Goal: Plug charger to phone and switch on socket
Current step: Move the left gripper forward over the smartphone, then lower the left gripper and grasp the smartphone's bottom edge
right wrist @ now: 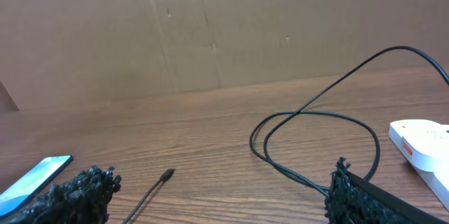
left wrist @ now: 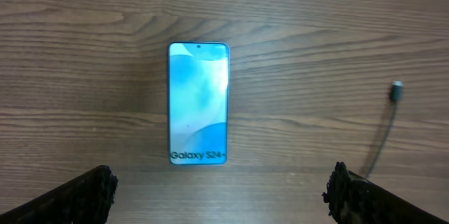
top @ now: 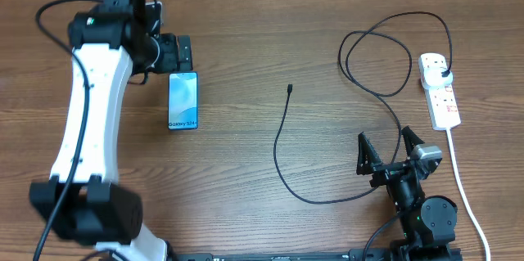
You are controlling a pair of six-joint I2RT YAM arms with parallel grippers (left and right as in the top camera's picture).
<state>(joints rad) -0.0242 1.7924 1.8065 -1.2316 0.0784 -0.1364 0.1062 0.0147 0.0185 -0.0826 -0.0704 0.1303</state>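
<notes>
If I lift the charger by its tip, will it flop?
Probably floppy: the charger lies in loose curves and a loop. Its plug seems seated in the socket, so a hard pull might drag that.

One phone (top: 182, 101) lies on the one tabletop (top: 246, 32). There is one thin black cable (top: 282, 142), with one small connector tip (top: 291, 89) at its free end and one black plug (top: 443, 71) at the other. There is one white power strip (top: 440, 89), with one thick white cord (top: 463, 183). Two robot arms show, one left arm (top: 90, 105) and one right arm (top: 413, 200). That gives two pincers, the left pincer (left wrist: 221, 182) and the right pincer (top: 383, 137), with two fingers each, four in all.
</notes>
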